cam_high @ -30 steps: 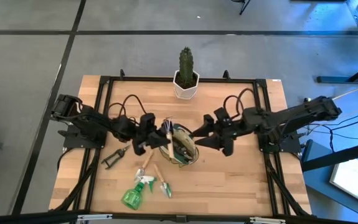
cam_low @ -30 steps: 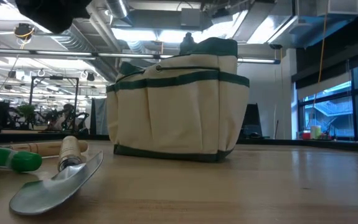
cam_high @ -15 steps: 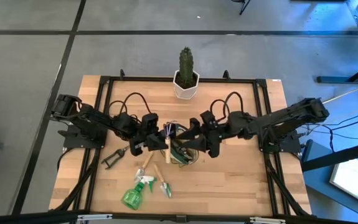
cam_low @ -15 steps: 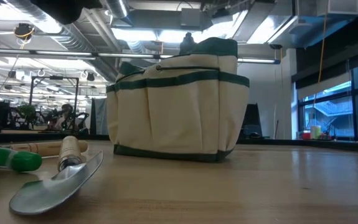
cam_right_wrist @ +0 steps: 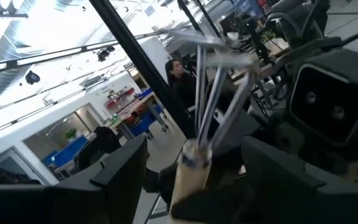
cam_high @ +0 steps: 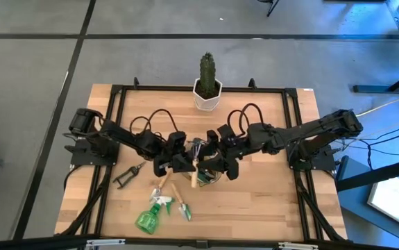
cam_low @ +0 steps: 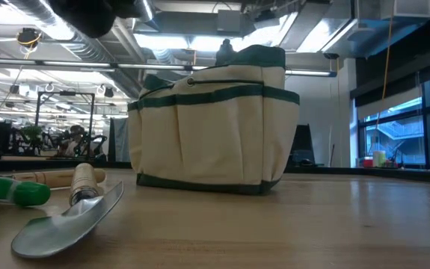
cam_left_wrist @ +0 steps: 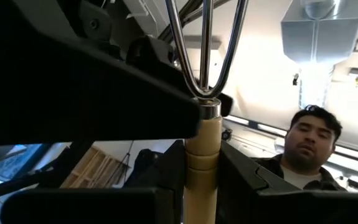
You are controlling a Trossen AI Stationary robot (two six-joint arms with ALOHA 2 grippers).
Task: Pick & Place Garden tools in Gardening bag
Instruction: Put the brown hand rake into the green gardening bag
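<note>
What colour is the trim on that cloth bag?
Dark green, on a cream gardening bag; the low view shows it best.

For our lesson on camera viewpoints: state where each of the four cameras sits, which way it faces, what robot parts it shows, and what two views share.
High view: overhead, facing down; both arms meet over the olive-and-tan fabric bag.
Low view: tabletop height, facing the bag; a dark arm part at top.
Left wrist view: looks past its own fingers, clamped on the wooden-handled silver fork.
Right wrist view: own open fingers flank that fork.
Shared: both wrist views show the fork.
</note>
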